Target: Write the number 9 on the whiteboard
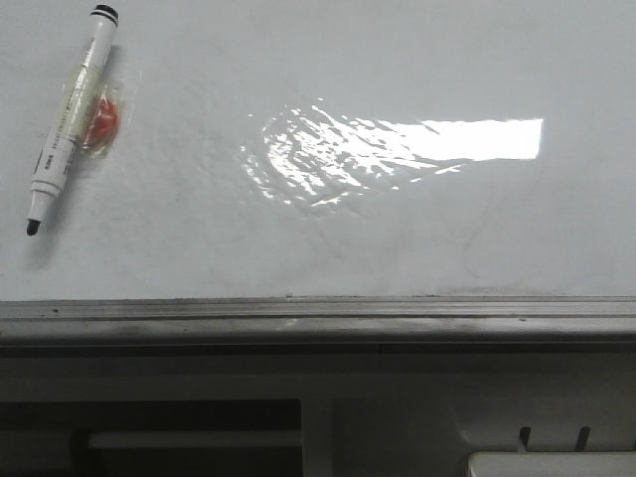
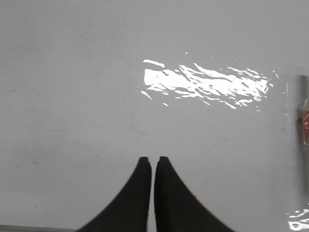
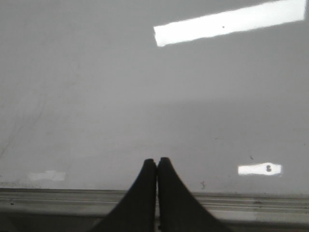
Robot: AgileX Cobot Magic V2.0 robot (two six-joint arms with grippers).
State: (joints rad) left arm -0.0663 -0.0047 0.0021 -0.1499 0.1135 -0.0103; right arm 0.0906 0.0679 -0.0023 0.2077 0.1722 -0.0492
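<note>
The whiteboard point(image 1: 397, 238) is glossy white with faint smudges and a bright glare patch; its grey metal edge rail point(image 1: 318, 320) runs along the front. No number 9 shows on it. A white marker pen point(image 1: 72, 119) with a black cap and tip lies at the far left, across a clear wrapper with a red piece point(image 1: 102, 117). Neither gripper shows in the front view. My left gripper point(image 2: 153, 159) is shut and empty over bare board point(image 2: 72, 96); the pen's edge point(image 2: 302, 121) shows at the frame side. My right gripper point(image 3: 157, 160) is shut and empty above the rail point(image 3: 58, 198).
Below the rail, a light-coloured frame with dark openings point(image 1: 199, 427) and a white corner piece point(image 1: 552, 464) at the front right. Faint grey smudge lines mark the board point(image 3: 19, 130).
</note>
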